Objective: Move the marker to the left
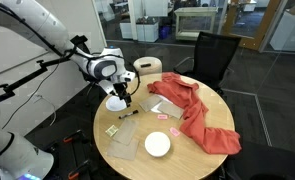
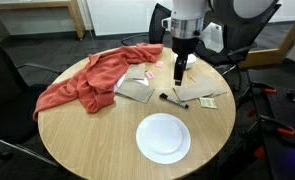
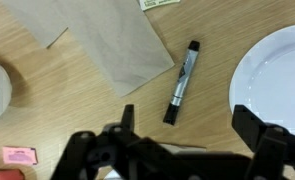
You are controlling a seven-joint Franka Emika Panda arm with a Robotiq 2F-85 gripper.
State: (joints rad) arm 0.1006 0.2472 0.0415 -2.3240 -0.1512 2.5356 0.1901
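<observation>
**Spread claw (image 3: pixel 187 125) hangs over the marker (image 3: pixel 181 82)**

Dark fingers (image 3: pixel 127 125) fill the wrist view's lower edge, set wide apart with nothing between them. We note the marker lying flat on the wooden table (image 3: pixel 47 105), between a beige paper sheet (image 3: pixel 107 40) and the white plate (image 3: pixel 277 70), apart from both. The jaws straddle its near end, likely lined up to pinch the barrel before carrying it left.

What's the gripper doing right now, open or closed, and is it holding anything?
Gripper: open, jaws spread wide, holding nothing; the thin black marker lies on the table below it, ungrasped.
</observation>
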